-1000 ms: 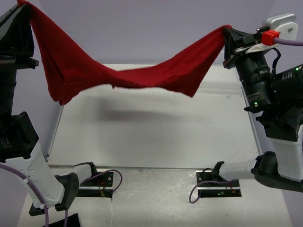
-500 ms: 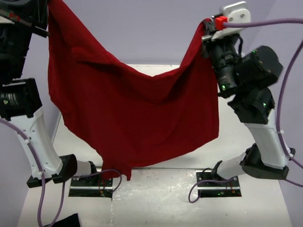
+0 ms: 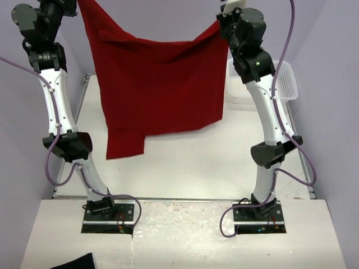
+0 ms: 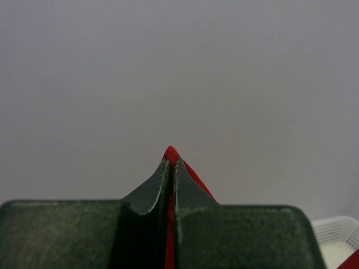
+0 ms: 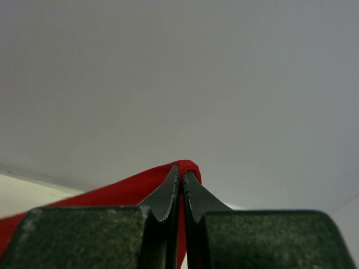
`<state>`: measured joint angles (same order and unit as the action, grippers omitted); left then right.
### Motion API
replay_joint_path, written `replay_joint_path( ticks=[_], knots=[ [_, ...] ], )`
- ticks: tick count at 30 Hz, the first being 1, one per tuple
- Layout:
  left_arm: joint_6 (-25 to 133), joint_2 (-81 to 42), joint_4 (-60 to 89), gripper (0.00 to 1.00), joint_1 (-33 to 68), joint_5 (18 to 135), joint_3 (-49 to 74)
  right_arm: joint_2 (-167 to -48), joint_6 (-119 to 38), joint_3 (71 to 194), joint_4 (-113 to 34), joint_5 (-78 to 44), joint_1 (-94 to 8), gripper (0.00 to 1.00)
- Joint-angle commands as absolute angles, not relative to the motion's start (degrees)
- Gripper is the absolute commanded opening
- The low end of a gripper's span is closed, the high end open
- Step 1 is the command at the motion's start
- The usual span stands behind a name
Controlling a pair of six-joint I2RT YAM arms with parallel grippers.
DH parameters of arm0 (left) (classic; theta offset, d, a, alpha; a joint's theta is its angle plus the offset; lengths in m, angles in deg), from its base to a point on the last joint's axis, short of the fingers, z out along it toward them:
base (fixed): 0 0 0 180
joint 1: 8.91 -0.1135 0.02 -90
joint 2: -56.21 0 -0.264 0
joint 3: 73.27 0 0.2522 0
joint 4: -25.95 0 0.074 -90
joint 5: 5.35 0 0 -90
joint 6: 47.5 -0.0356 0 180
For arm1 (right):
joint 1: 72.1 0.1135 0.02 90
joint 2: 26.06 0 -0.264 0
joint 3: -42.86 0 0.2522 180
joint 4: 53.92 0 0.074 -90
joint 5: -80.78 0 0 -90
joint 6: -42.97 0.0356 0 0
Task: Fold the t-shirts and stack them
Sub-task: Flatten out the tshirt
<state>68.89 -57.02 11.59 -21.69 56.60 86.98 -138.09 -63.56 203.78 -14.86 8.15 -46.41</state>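
Observation:
The dark red t-shirt (image 3: 160,89) hangs spread out between my two raised arms, well above the table, with one sleeve dangling at its lower left. My left gripper (image 4: 171,161) is shut on the shirt's upper left corner; red cloth (image 4: 170,152) shows between its jaws. My right gripper (image 5: 181,171) is shut on the upper right corner, with red cloth (image 5: 112,193) trailing off to its left. In the top view the left gripper (image 3: 76,4) and right gripper (image 3: 222,21) are at the top edge.
A white mesh basket (image 3: 287,84) stands at the back right of the white table (image 3: 196,162), partly behind my right arm; its corner shows in the left wrist view (image 4: 339,235). A black cloth scrap (image 3: 76,262) lies at the bottom left.
Both arms have swung down and away from the camera, lowering the shirt. It now hangs flat and taller over the far half of the table; the basket has come into view.

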Motion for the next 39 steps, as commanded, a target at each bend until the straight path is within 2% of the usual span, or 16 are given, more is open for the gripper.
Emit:
replay_joint_path(
  ticks=[1,8,12,13,15,18,19,23,28,30,34,39],
  knots=[
    [76.07,-58.31,25.8,0.0,-25.69,56.0,89.64,-136.63,-58.98,207.7,-18.27,0.37,-51.17,0.0],
    [74.32,-50.69,27.04,0.0,-26.4,53.64,83.69,-134.69,-56.18,202.44,-15.91,-1.74,-52.94,0.0],
    [73.35,-47.51,22.92,0.0,-26.4,51.08,79.9,-135.92,-51.96,202.35,-8.11,-1.66,-53.03,0.0],
    [72.48,-46.54,22.65,0.0,-26.05,49.77,77.45,-135.75,-50.99,199.04,-6.86,-2.35,-53.03,0.0],
    [68.9,-43.03,22.22,0.0,-25.0,48.27,67.78,-134.53,-47.22,190.63,-3.96,-3.24,-52.94,0.0],
    [62.03,-40.04,9.94,0.0,-20.88,49.67,58.39,-133.47,-39.93,179.81,-0.02,-3.33,-52.94,0.0],
    [61.93,-36.46,11.04,0.0,-20.17,50.28,47.82,-132.94,-36.95,176.89,0.88,-3.41,-52.68,0.0],
    [60.44,-28.89,8.43,0.0,-15.43,59.23,27.83,-127.15,-30.69,160.98,0.62,-2.1,-51.19,0.0],
    [69.46,-14.68,6.66,0.0,-11.55,67.13,-1.87,-117.86,-23.75,145.86,3.44,0.18,-50.57,0.0],
    [72.02,-7.04,2.12,0.0,-11.46,74.66,-8.06,-113.19,-22.17,138.5,1.68,-0.16,-50.48,0.0],
    [73.61,1.61,-8.79,0.0,-11.46,81.74,-9.24,-110.27,-21.02,131.0,2.21,2.11,-50.66,0.0],
    [74.14,3.65,-20.67,0.0,-11.55,81.06,-5.99,-107.72,-20.13,120.27,0.63,4.76,-50.66,0.0]
  ],
)
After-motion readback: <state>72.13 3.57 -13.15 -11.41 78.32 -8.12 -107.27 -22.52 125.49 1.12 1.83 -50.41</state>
